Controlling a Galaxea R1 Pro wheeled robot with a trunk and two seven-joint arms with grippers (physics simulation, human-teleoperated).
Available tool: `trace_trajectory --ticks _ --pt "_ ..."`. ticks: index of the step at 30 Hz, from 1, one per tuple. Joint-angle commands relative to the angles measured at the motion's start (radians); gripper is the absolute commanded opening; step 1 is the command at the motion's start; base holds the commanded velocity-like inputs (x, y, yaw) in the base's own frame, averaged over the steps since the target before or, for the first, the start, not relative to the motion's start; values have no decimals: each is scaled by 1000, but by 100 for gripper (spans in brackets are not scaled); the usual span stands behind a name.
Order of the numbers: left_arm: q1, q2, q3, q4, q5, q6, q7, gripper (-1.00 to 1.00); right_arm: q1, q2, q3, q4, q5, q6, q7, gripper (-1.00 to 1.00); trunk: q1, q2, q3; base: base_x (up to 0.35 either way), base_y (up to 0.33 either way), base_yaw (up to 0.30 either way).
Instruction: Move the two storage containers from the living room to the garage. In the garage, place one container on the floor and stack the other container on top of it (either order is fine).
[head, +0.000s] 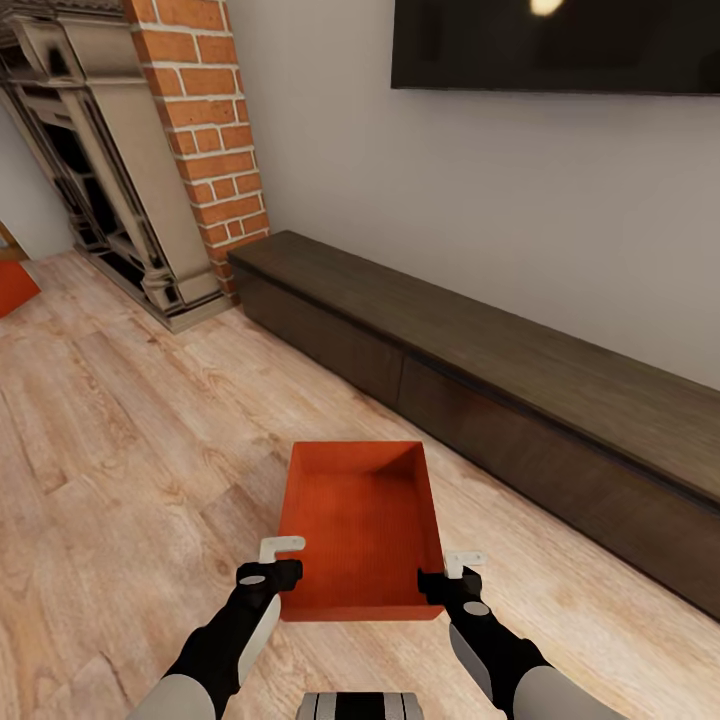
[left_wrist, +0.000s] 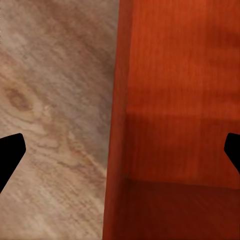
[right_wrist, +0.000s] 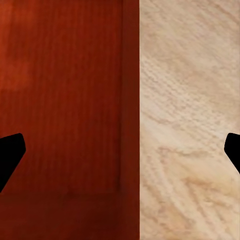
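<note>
Both hands, left hand (head: 283, 558) and right hand (head: 452, 572), are straddling the red-orange open-top plastic bin's (head: 362, 525) side walls, fingers spread wide, gripping nothing; closing and lifting looks next.

- My red-orange storage container (head: 362, 525) sits upright and open-topped on the light wood-plank floor (head: 130, 420) of the living room, just before the long dark bench (head: 500, 370)
- A second red-orange piece (head: 14, 287) lies far left by the fireplace (head: 110, 170), cut off at the edge

Wood-plank floor (head: 120, 450) under orange bin (head: 362, 520)
</note>
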Motion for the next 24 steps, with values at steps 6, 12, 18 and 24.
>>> trace_trajectory --ticks 6,12,18,24 --pt "0 5 -4 -3 11 5 9 100 -1 0 8 1 -10 -4 -6 100 0 0 -1 0 0 0" --pt "0 6 -6 -3 11 4 9 100 -1 0 8 1 -10 -4 -6 100 0 0 -1 0 0 0" --pt "0 19 -9 -1 9 5 8 100 -1 -1 8 1 -10 -4 -6 100 0 0 -1 0 0 0" --pt "0 29 -14 7 6 5 6 100 -1 -1 8 1 -9 -4 -6 100 0 0 -1 0 0 0"
